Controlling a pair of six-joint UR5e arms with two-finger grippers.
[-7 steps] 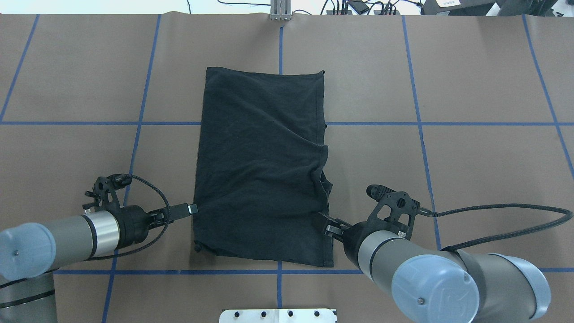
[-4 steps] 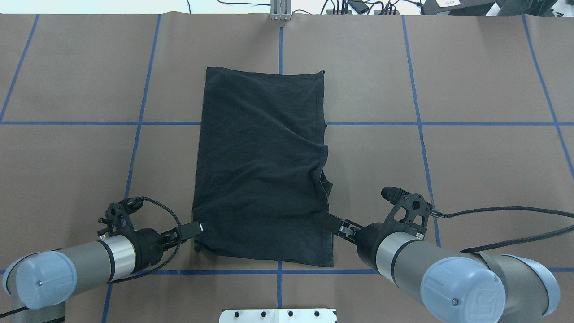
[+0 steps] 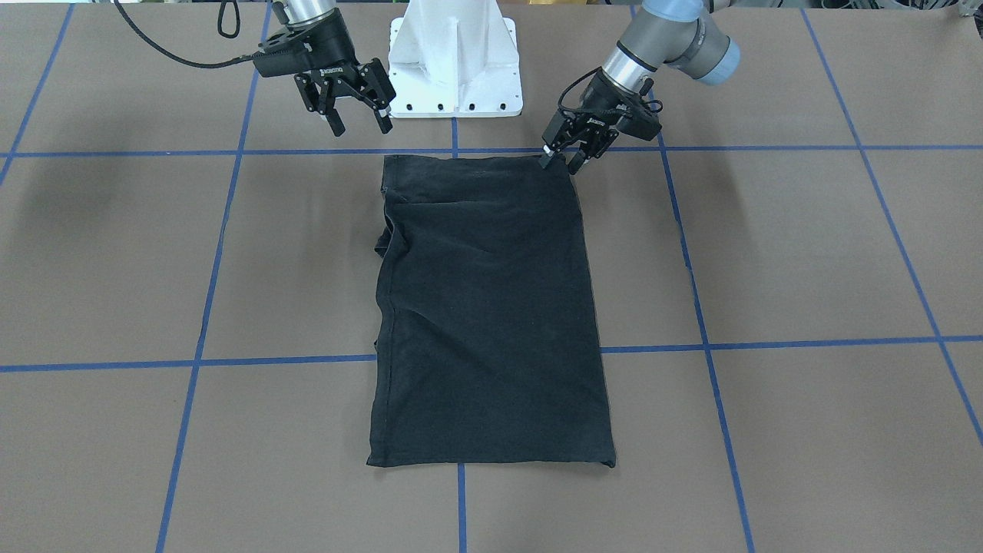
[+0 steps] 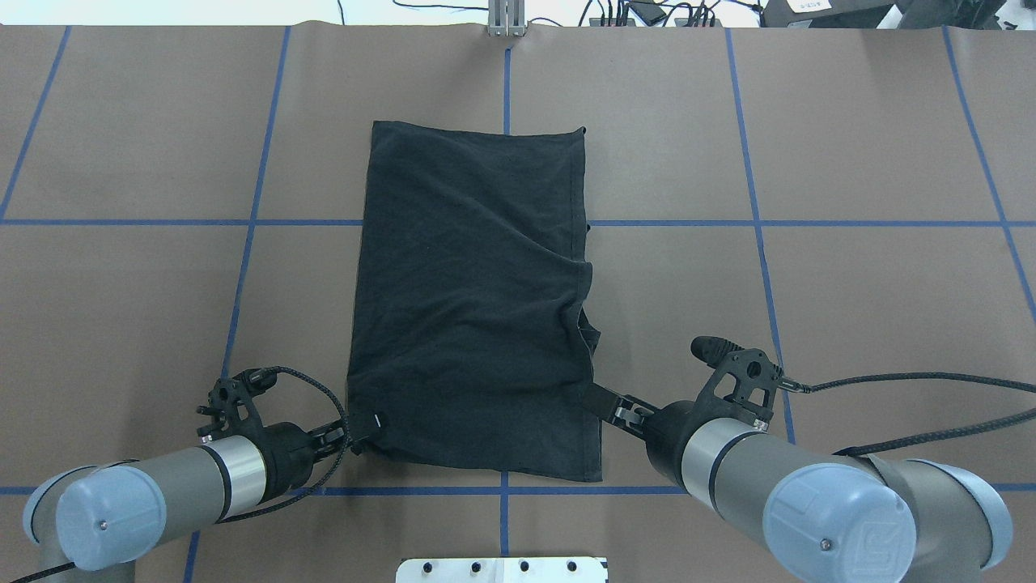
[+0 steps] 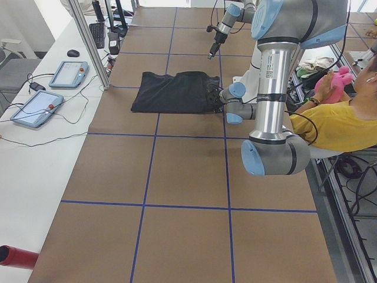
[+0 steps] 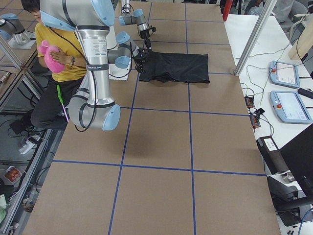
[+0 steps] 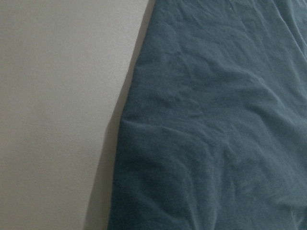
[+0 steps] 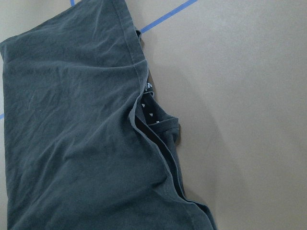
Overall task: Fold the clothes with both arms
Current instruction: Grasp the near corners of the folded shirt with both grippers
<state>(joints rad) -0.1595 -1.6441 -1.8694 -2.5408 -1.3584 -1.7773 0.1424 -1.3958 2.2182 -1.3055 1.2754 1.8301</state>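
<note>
The clothes are one black T-shirt (image 4: 469, 300), folded lengthwise into a long rectangle on the brown table; its chest graphic is hidden. At its right edge the collar opening shows small white marks (image 8: 147, 103). My left gripper (image 4: 366, 425) is low at the shirt's near-left corner. In the front-facing view the left gripper (image 3: 562, 160) has its fingers wide apart astride that corner. My right gripper (image 3: 358, 121) hangs wide open above the table with nothing in it. From overhead the right gripper (image 4: 603, 401) lies over the shirt's near-right edge.
The white base block (image 3: 455, 69) stands just behind the shirt's near edge. Blue tape lines (image 4: 757, 223) grid the brown table. A seated person in yellow (image 5: 341, 127) is beside the robot. Tablets and cables (image 6: 288, 105) lie on the white side table.
My left gripper has swung toward the robot and in onto the shirt's near-left corner. The right gripper pulled back slightly and then held still. The shirt has not moved.
</note>
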